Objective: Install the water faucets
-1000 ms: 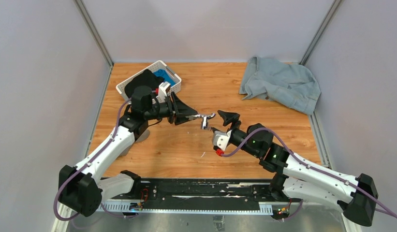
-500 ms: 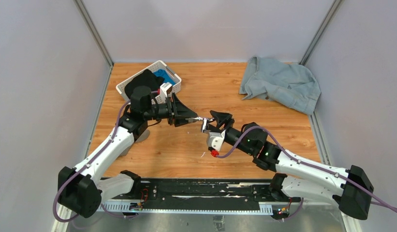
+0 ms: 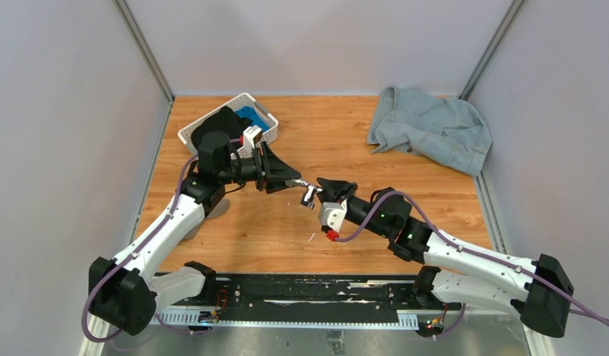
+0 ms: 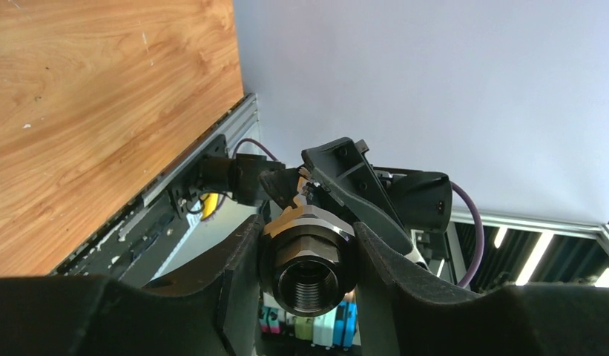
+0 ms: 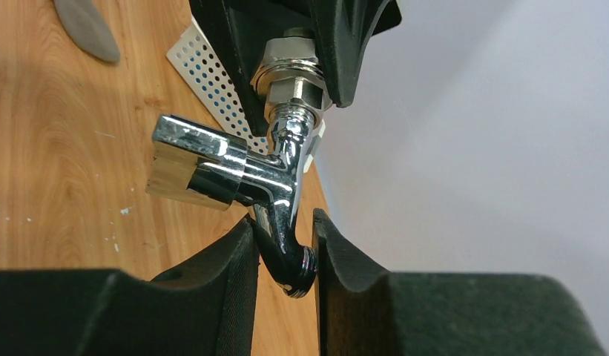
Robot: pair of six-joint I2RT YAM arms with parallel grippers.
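The water faucet and a nut hang joined in mid-air over the table's middle. The shiny tap (image 3: 309,194) (image 5: 275,174) has its stem in the grey threaded nut (image 5: 290,74) (image 4: 308,256). My left gripper (image 3: 292,180) (image 4: 308,271) is shut on the nut, a finger pressing each side, with the threaded bore facing its camera. My right gripper (image 3: 321,191) (image 5: 286,252) comes from the right and its fingers pinch the tap's curved spout. The tap's handle (image 5: 197,163) sticks out to the left in the right wrist view.
A white perforated basket (image 3: 245,97) with black and blue items stands at the back left, behind my left arm. A crumpled grey-blue cloth (image 3: 431,126) lies at the back right. A black rail (image 3: 308,293) runs along the near edge.
My right arm has moved left to the tap and its fingers have closed from wide open onto the spout. The left gripper has kept its hold on the nut.
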